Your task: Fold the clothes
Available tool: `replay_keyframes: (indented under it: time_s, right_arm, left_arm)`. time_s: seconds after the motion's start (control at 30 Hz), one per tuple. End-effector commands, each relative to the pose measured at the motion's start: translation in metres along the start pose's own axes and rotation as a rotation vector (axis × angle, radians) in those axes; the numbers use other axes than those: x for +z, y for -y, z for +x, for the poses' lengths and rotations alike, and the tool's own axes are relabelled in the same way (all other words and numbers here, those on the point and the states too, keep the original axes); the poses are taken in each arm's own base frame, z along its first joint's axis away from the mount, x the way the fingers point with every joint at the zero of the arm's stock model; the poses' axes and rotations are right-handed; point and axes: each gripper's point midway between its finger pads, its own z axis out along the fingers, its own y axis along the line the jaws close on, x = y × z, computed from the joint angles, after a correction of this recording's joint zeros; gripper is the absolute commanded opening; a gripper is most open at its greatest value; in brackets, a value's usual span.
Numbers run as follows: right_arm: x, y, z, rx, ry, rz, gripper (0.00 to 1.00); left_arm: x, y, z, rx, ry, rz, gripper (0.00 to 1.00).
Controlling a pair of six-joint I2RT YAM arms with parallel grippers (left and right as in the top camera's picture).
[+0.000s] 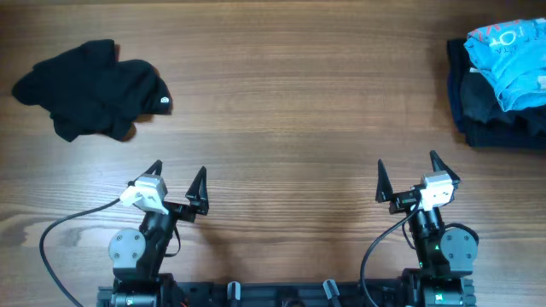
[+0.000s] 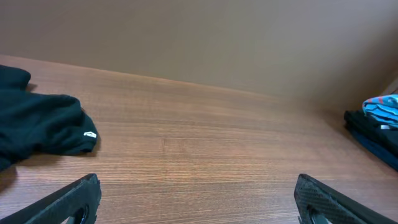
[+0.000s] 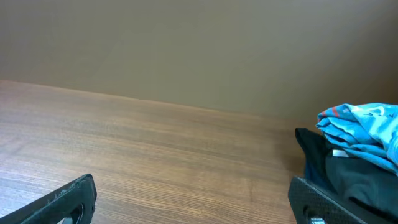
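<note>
1. The clothes [image 1: 90, 89]: one black T-shirt of soft, matte fabric. It lies crumpled in an irregular, lobed heap at the far left of the table [image 1: 290, 128], well apart from both arms. A small white label [image 1: 165, 104] shows on its right edge. In the left wrist view the same heap [image 2: 37, 127] sits low and rounded, with the label [image 2: 90, 134] facing the camera.
2. The table: wood-grain surface with fine straight lines running left to right, smooth and flat.
3. Dark navy folded stack [image 1: 486, 119]: a roughly rectangular pile at the far right edge. It bears a light-blue garment [image 1: 512, 60], loosely bunched on top, with pink-and-white lettering. The right wrist view shows the blue cloth [image 3: 367, 130] creased and overhanging the dark layers [image 3: 336, 168].
4. Left gripper [image 1: 179, 168]: jaws spread wide and holding nothing. Its black, pointed fingers [image 2: 68, 202] hang above bare wood near the front edge.
5. Right gripper [image 1: 408, 160]: jaws likewise released and empty, near the front edge, well short of the stack.
6. Wall [image 3: 199, 50]: plain and beige, behind the table.
</note>
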Motion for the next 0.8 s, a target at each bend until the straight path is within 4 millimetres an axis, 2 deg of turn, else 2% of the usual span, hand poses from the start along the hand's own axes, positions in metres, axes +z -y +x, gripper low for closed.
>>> replay_keyframes:
  time_s: [0.0,0.27,0.33,0.4,0.47,0.57,0.63,0.67,0.77]
  right_arm:
    - [0.0,0.002,-0.002,0.013,0.011,0.014,1.0]
    - [0.0,0.001,-0.006,-0.035,0.027,0.007,1.0]
    - [0.0,-0.006,-0.005,-0.028,0.022,-0.032,1.0]
    - [-0.003,-0.025,-0.025,-0.055,0.109,-0.145,1.0]
    - [-0.012,-0.05,-0.043,-0.05,0.192,-0.297,1.0]
    - [-0.022,-0.05,-0.081,0.052,0.323,-0.316,1.0]
    - [-0.028,-0.047,-0.105,0.047,0.384,-0.309,1.0]
    - [-0.03,-0.044,-0.123,0.043,0.402,-0.296,1.0]
    - [-0.019,-0.042,-0.153,0.054,0.357,-0.318,1.0]
  left_arm:
    - [0.0,-0.003,0.001,0.015,0.001,-0.013,1.0]
    - [0.0,-0.001,0.001,0.015,0.0,0.0,1.0]
    - [0.0,-0.003,0.0,0.016,0.003,-0.013,1.0]
    - [0.0,-0.006,-0.003,0.016,0.016,-0.035,1.0]
    - [0.0,0.004,-0.007,-0.02,0.029,0.024,1.0]
    - [-0.003,0.015,-0.018,-0.061,0.04,0.069,1.0]
    - [-0.006,0.019,-0.038,-0.064,0.071,0.068,1.0]
    - [-0.008,0.021,-0.055,-0.06,0.091,0.058,1.0]
    - [-0.005,0.026,-0.101,-0.064,0.078,0.02,1.0]
